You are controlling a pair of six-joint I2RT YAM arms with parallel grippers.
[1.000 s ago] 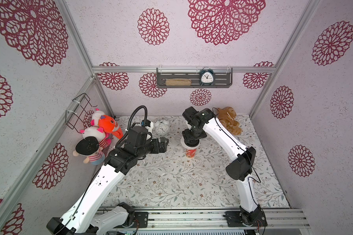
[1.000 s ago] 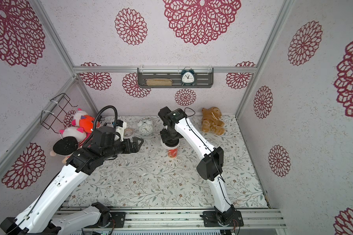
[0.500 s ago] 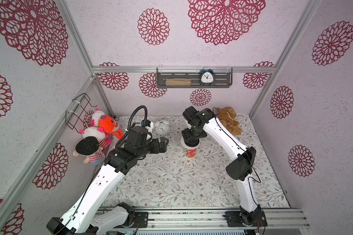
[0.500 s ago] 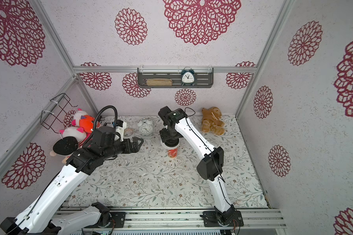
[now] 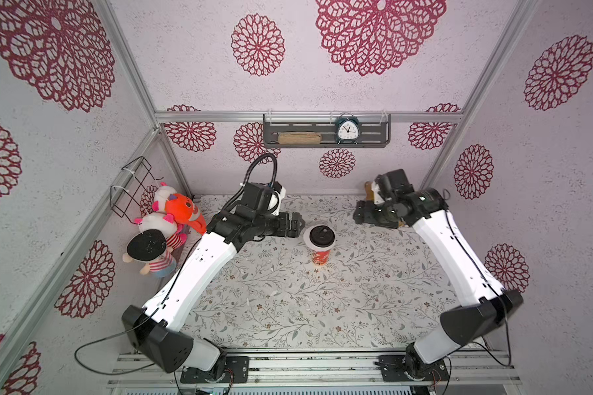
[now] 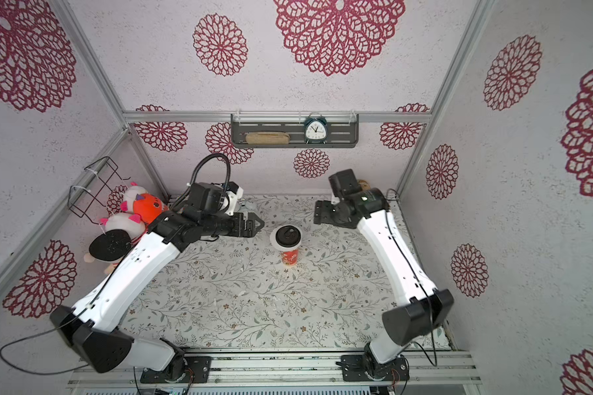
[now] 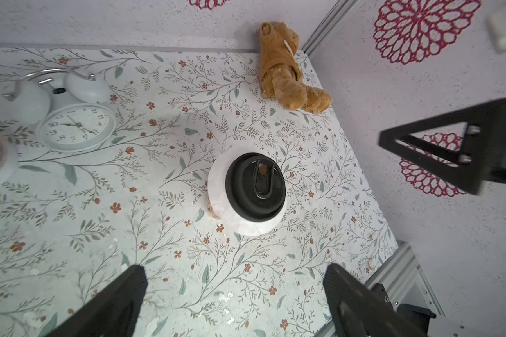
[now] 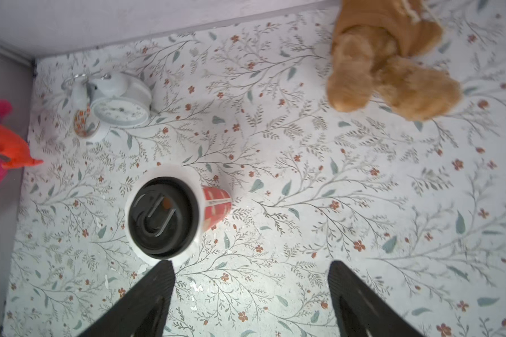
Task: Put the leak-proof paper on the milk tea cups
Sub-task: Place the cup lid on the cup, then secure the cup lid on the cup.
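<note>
The milk tea cup [image 5: 320, 257] [image 6: 290, 257], red-patterned, stands upright mid-table. The leak-proof paper [image 7: 216, 186] [image 8: 189, 174] lies over its rim as a white ring. A black round lid [image 5: 319, 236] [image 6: 288, 236] [image 7: 255, 188] [image 8: 163, 217] sits on that paper. In the right wrist view the cup's red wall [image 8: 216, 204] shows beside the lid. My left gripper [image 5: 298, 224] [image 6: 259, 224] [image 7: 234, 280] hovers open just left of the cup, touching nothing. My right gripper [image 5: 358, 213] [image 6: 317, 212] [image 8: 250, 277] is open too, raised to the cup's back right, empty.
A white alarm clock [image 7: 76, 125] [image 8: 120, 111] stands at the back left of the cup, a small patterned roll [image 8: 84, 122] beside it. A brown plush [image 7: 287, 78] [image 8: 392, 73] lies in the back right corner. Plush toys [image 5: 165, 225] crowd the left wall under a wire basket [image 5: 134, 184].
My right arm has pulled away from above the cup to the back right, leaving the black lid on the paper. The left gripper stays beside the cup.
</note>
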